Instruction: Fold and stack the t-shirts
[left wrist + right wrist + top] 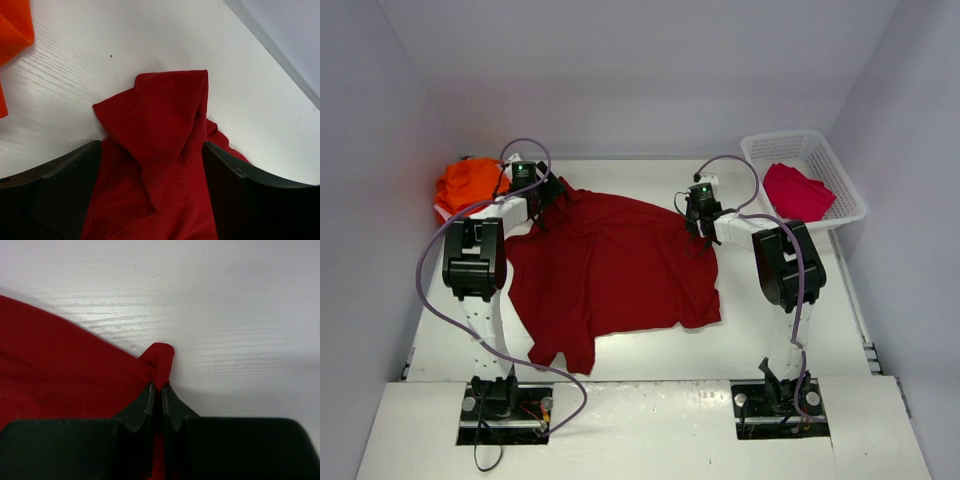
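now: straightening the dark red t-shirt, one corner caught and the other not yet.
the dark red t-shirt (610, 265) lies rumpled across the middle of the table (740, 345), neither flat nor folded, so this looks like the spreading step before the first fold. the right gripper (160, 390) has its fingers pressed together on a small nub of the shirt's edge, toward the right edge of the table. the left gripper (150, 170) hangs over a peaked, bunched fold of the shirt near the far left corner, its fingers spread wide on either side and not pinching it. next, i judge, the left must close on that fold so both arms can draw the cloth taut. orange t-shirts (470, 182) sit heaped at the far left corner. a crimson t-shirt (798, 192) lies in the white basket (847, 182) at the far right corner.
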